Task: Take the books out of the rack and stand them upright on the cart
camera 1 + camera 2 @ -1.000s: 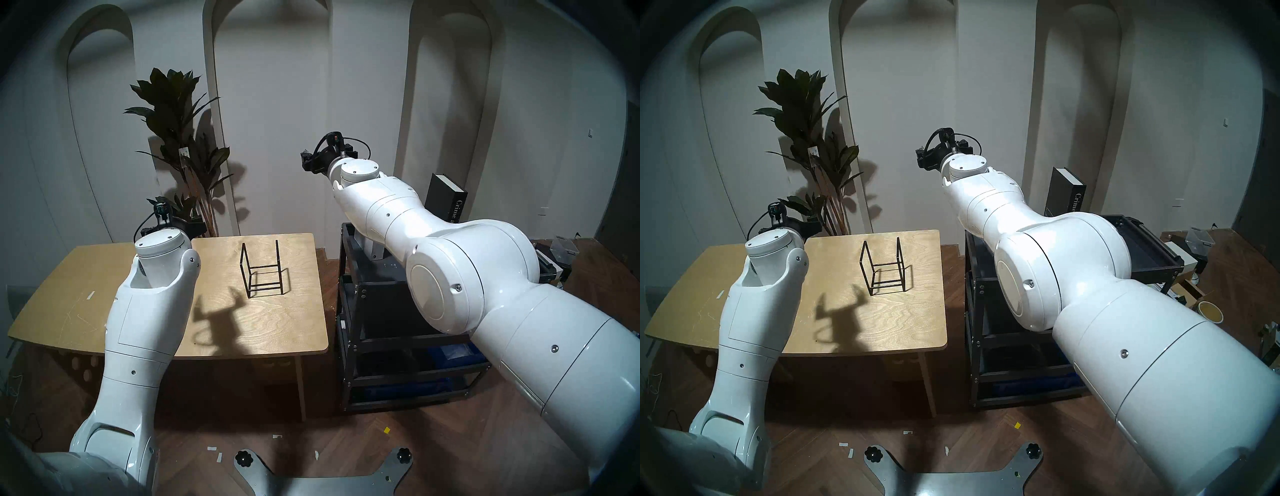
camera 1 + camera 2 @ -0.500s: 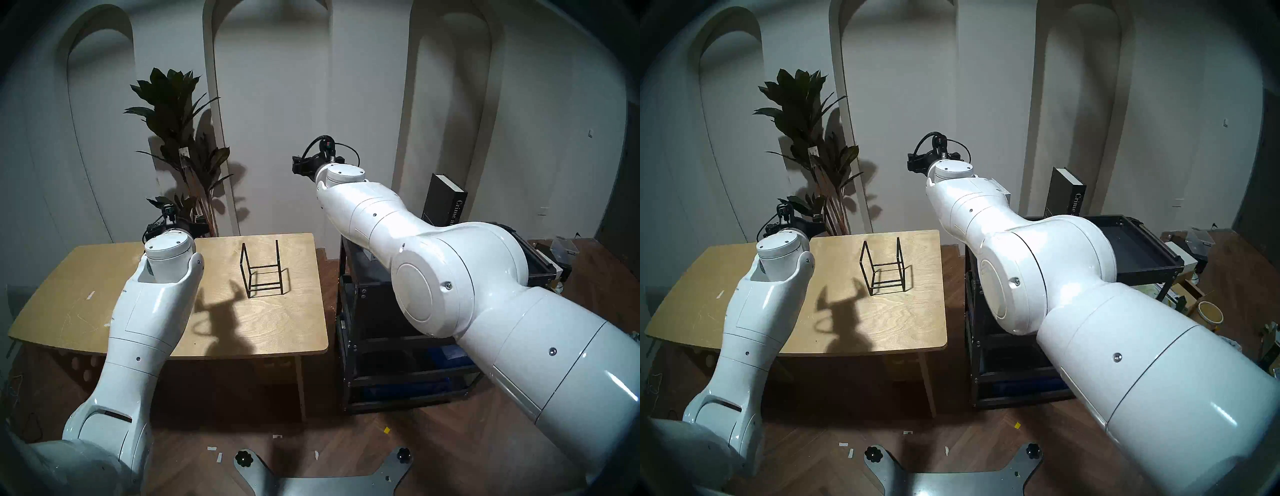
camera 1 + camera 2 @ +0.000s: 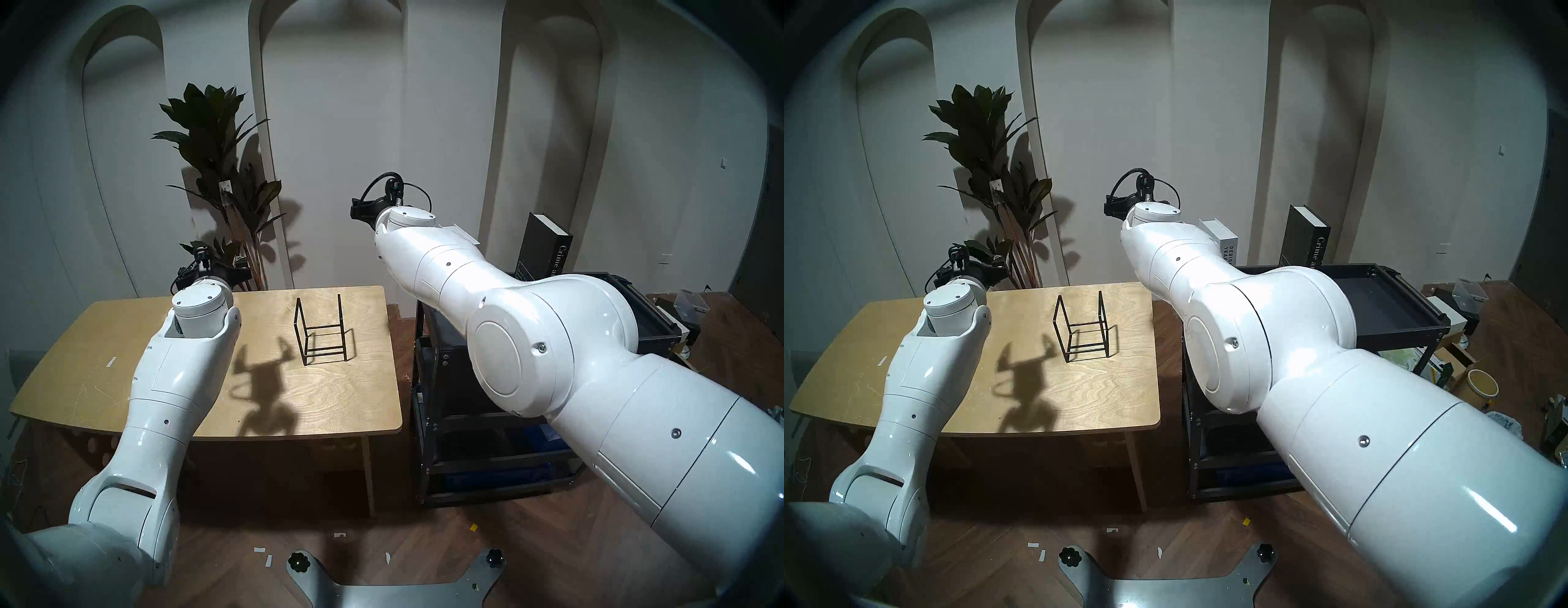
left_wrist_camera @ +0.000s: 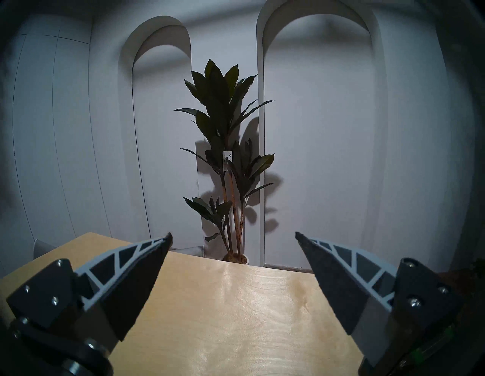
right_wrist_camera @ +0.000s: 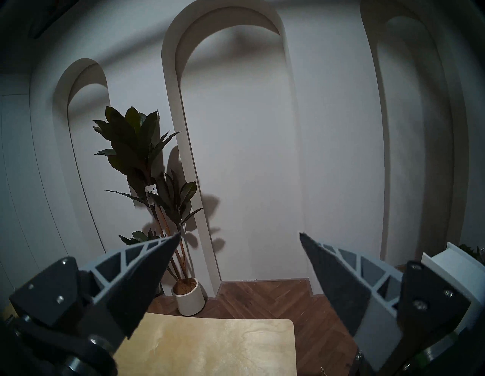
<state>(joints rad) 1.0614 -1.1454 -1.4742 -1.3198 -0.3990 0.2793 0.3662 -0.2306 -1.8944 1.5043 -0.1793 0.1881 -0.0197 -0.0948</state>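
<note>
Head stereo right showed two books standing upright on the black cart (image 3: 1395,314): a dark book (image 3: 1306,237) reading "Crime" and a white book (image 3: 1225,245) reading "DESIGN". Both were behind the right arm, well apart from both grippers. One wire rack (image 3: 1081,329) stood on the wooden table (image 3: 1115,395). The left gripper (image 4: 233,237) and right gripper (image 5: 240,236) gaped wide, holding nothing.

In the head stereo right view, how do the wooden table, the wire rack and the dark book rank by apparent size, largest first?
1. Wooden table
2. Wire rack
3. Dark book, partly hidden by the right arm, so its rank against the rack is unsure.
</note>
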